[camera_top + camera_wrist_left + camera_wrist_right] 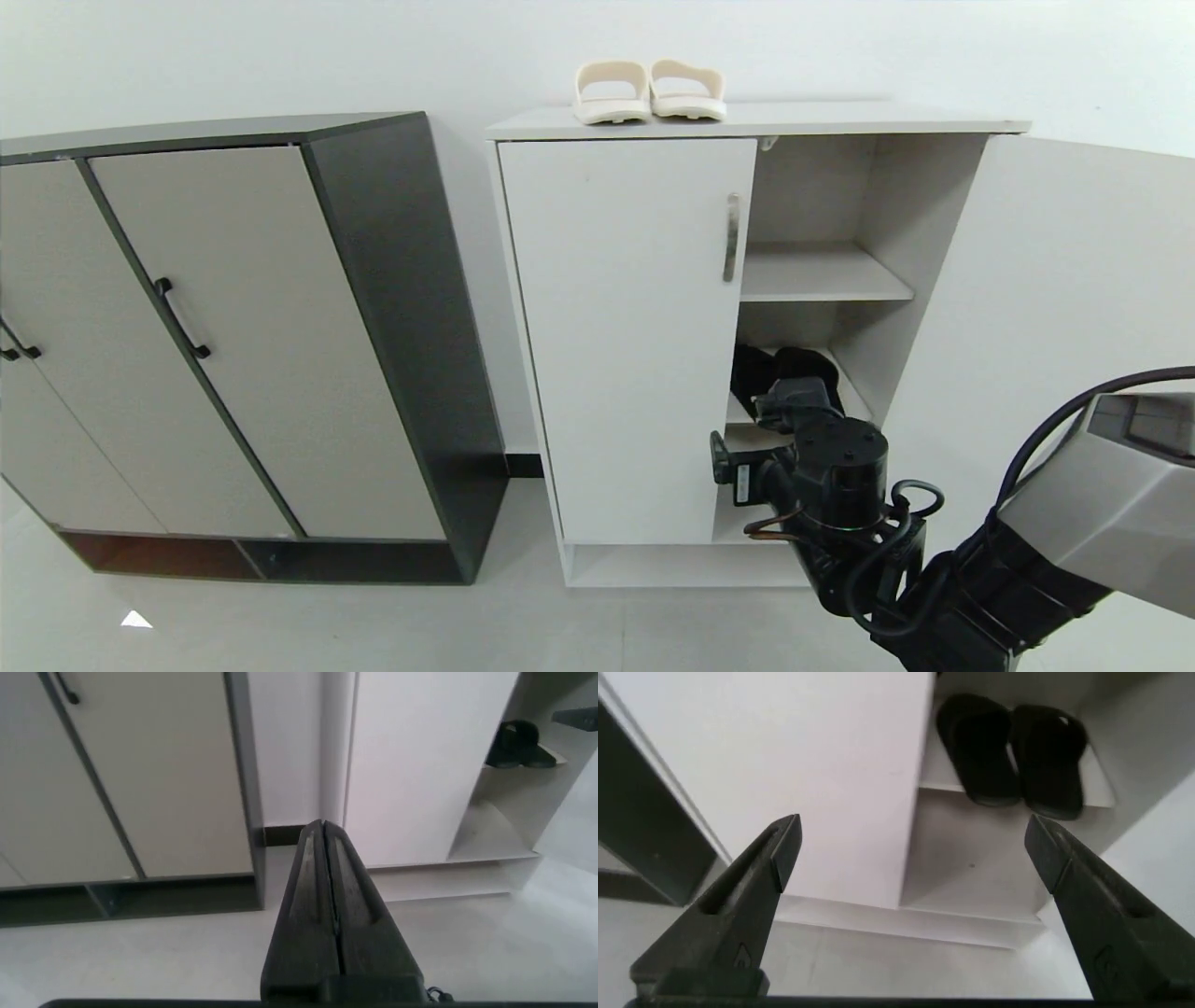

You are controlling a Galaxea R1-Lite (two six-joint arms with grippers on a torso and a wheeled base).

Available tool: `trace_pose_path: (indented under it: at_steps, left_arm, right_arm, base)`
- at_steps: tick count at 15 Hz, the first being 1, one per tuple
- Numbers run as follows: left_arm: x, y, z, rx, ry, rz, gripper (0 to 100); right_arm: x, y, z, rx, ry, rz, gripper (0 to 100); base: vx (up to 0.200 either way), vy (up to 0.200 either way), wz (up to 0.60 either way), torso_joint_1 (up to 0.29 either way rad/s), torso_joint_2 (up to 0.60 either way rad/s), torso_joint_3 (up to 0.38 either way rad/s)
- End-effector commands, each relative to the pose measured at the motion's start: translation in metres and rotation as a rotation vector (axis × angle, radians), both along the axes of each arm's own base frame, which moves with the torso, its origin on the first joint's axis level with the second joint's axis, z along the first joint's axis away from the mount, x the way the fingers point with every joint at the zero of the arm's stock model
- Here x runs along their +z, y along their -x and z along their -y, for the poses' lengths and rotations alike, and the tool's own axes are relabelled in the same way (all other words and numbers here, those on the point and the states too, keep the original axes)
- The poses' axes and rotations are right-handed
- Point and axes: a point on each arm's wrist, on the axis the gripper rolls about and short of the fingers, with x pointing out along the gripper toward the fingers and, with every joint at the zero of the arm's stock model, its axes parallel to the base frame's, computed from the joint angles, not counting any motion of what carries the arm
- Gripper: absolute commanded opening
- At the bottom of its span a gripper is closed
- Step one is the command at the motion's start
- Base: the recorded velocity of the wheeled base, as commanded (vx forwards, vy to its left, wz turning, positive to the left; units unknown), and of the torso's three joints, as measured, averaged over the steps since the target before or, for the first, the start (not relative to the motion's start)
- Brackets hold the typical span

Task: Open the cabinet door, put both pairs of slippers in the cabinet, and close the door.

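Observation:
The white cabinet has its right door swung wide open and its left door shut. A black pair of slippers lies on the lower shelf inside, also visible as the black slippers behind my right arm. A cream pair of slippers rests on the cabinet's top. My right gripper stands open just in front of the open compartment, nothing between its fingers. My left gripper is shut and empty, low over the floor, facing the gap between the two cabinets.
A dark grey cabinet with beige doors stands to the left of the white one, a narrow gap between them. An upper shelf in the white cabinet is bare. Grey floor lies in front.

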Motion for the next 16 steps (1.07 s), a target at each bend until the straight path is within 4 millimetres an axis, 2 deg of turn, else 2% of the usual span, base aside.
trace_pose_path:
  at_steps: [1,4,16]
  left_arm:
    - [0.000,0.000,0.000,0.000,0.000,-0.001,0]
    - [0.000,0.000,0.000,0.001,0.002,-0.001,0]
    - [0.000,0.000,0.000,0.001,0.008,-0.002,0]
  right_arm:
    - [-0.002,0.000,0.000,-0.001,0.003,-0.004,100]
    - [-0.004,0.001,0.001,-0.001,0.009,-0.008,100]
    - [0.005,-0.001,0.010,0.051,-0.011,0.079,100]
  base:
    - [0.000,0.200,0.00,0.007,0.01,0.007]
    - [0.000,0.000,0.00,0.000,0.00,0.000]
    - [0.000,0.000,0.00,0.000,0.00,0.000]
